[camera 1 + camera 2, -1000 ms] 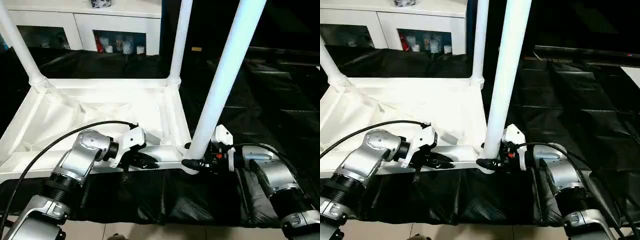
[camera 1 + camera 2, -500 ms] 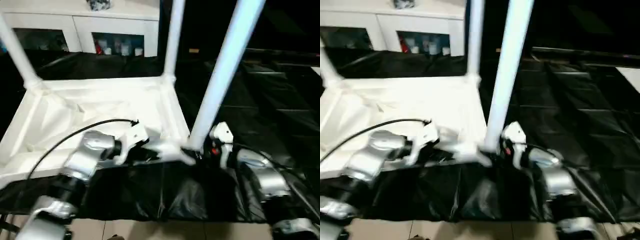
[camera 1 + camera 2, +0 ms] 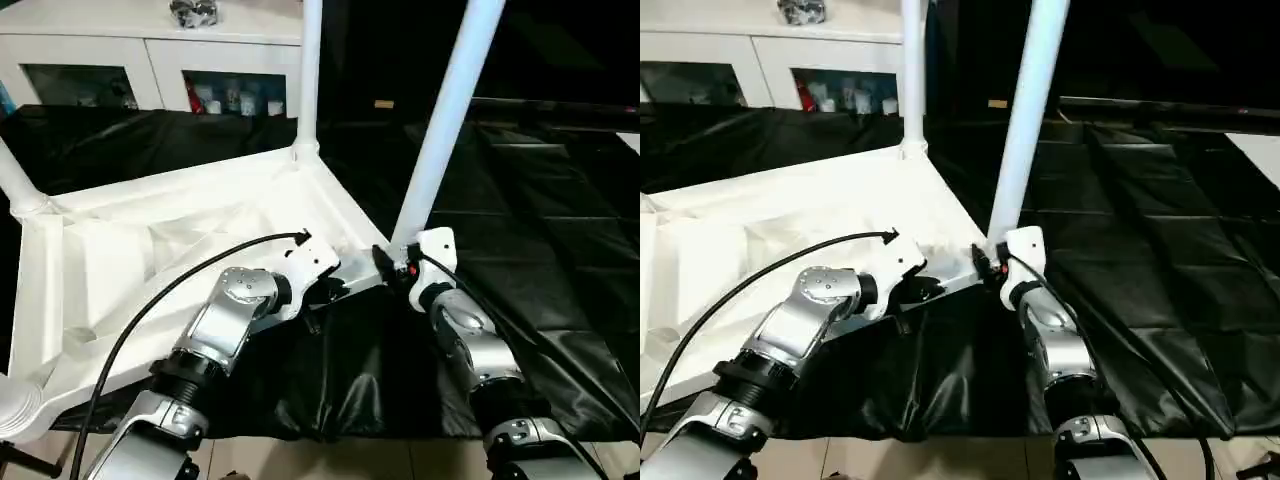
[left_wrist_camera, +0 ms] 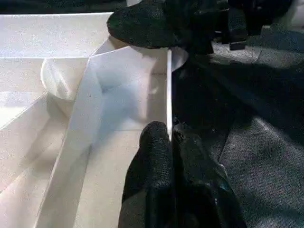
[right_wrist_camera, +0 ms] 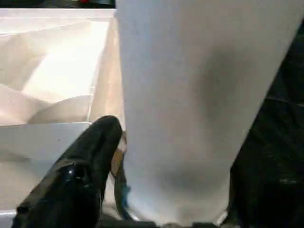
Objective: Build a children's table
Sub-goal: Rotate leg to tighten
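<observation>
The white plastic square tabletop (image 3: 150,250) is lying ribbed underside up on the black cloth (image 3: 560,250); three long white tubular legs are standing in corner sockets: near right leg (image 3: 445,120), far leg (image 3: 308,75), left leg (image 3: 15,180); a fourth I can't make out. Left gripper (image 4: 168,142) is pinching the tabletop's near rim; right gripper (image 5: 142,156) is squeezing the near right leg's base. No readable writing anywhere.
</observation>
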